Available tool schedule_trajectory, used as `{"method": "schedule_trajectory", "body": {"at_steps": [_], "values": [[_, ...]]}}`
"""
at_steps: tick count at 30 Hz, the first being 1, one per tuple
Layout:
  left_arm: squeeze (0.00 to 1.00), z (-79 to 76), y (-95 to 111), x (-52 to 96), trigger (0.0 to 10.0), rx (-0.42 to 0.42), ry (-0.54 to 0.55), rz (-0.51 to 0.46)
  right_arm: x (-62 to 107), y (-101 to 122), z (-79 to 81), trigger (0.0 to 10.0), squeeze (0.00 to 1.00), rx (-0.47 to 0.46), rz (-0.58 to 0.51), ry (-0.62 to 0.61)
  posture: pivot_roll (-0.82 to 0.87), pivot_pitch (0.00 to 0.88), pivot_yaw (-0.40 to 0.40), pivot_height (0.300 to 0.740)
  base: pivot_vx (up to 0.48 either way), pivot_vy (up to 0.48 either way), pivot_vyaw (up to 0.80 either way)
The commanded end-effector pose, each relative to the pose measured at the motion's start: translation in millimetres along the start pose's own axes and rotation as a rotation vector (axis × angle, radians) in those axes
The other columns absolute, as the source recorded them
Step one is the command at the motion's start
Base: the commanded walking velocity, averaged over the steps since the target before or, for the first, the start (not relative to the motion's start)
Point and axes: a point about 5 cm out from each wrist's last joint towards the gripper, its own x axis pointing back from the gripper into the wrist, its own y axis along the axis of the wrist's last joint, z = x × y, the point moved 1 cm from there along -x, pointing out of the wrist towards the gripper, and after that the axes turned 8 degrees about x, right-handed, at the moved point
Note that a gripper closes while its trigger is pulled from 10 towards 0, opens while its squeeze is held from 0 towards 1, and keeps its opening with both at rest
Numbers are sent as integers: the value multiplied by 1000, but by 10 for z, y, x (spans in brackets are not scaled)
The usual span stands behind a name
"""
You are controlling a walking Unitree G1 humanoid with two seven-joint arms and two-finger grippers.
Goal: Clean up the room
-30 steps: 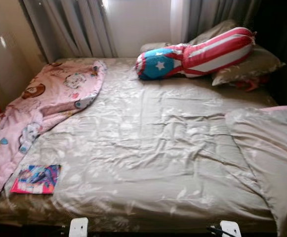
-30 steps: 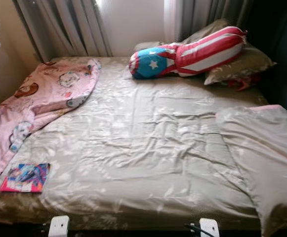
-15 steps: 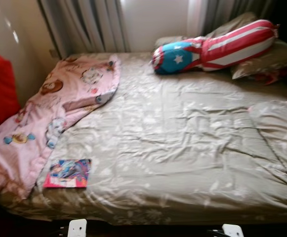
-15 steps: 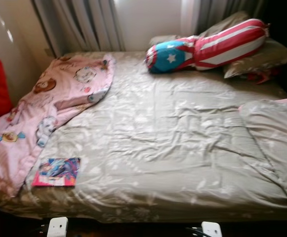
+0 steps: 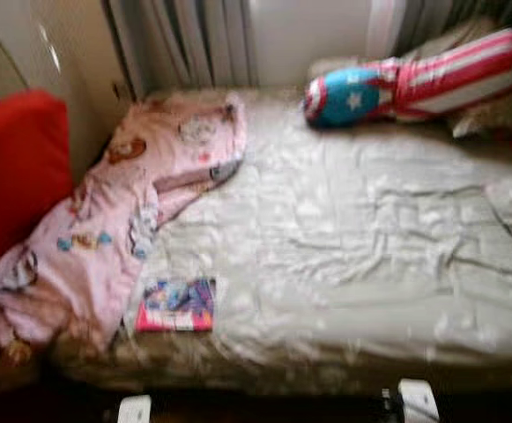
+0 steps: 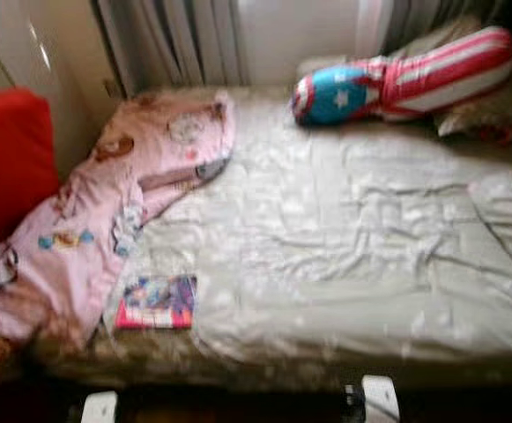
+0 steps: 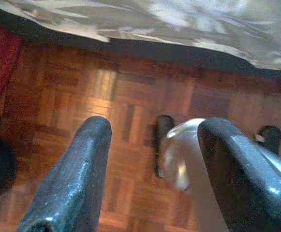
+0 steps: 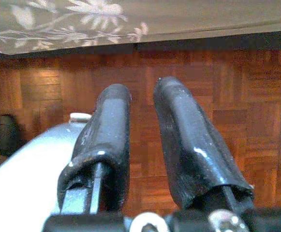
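Both arms hang low over the parquet floor (image 7: 121,101) at the foot of the bed: the left gripper (image 7: 152,169) has its two black fingers spread wide with nothing between them, and the right gripper (image 8: 142,140) has its fingers drawn nearly together, also empty. On the robot's left, a red cushion (image 5: 13,167) leans beside the bed (image 5: 370,247). A pink cartoon-print blanket (image 5: 115,220) lies rumpled along the bed's left side, spilling over the edge. Just beside its lower end, near the bed's front left corner, a colourful book (image 5: 176,304) lies flat on the beige sheet. At the far right, a red, white and blue star pillow (image 5: 414,79) rests against the beige pillows (image 5: 493,110) by the curtains (image 5: 194,40). The head views are blurred.
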Motion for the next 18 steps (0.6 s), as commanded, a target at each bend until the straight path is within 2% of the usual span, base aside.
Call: {"method": "schedule_trajectory", "body": {"at_steps": [1, 18], "values": [[0, 99, -91, 31, 10000, -6, 27, 31, -16, 15, 88, 10000, 0, -2, 9, 19, -63, 155, -1, 740, 0, 480, 0], [0, 113, -144, 47, 10000, -2, 35, 43, -4, -35, 86, 10000, 0, 10, 18, 23, -60, 163, -6, 740, 0, 480, 0]]}}
